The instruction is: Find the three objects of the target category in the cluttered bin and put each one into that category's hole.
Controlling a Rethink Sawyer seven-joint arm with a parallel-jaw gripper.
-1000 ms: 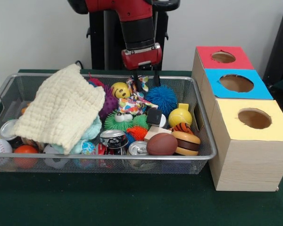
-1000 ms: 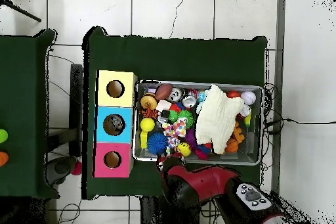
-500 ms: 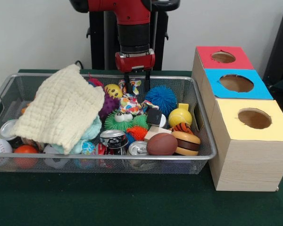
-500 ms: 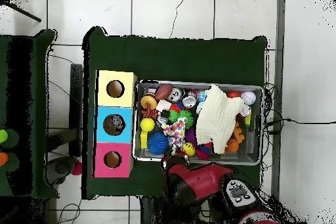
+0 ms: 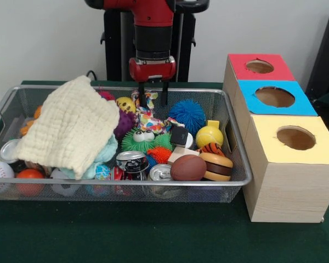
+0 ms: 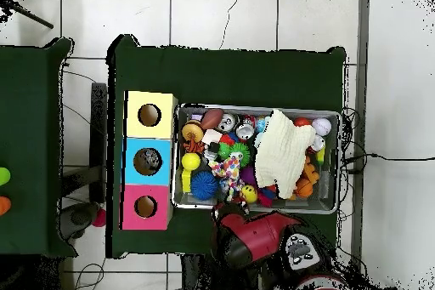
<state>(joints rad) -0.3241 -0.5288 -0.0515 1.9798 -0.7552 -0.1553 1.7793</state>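
Your gripper (image 5: 152, 94) hangs with fingers spread, straddling the multicoloured patterned toy (image 5: 149, 116) just below the tips. Close carelessly and you may snag the yellow smiley ball (image 5: 125, 104) beside your right finger — or push the toy deeper into the wire bin (image 5: 236, 164).

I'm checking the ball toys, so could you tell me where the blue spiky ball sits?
In the front view, the blue spiky ball lies toward the bin's far right, behind the yellow ball.
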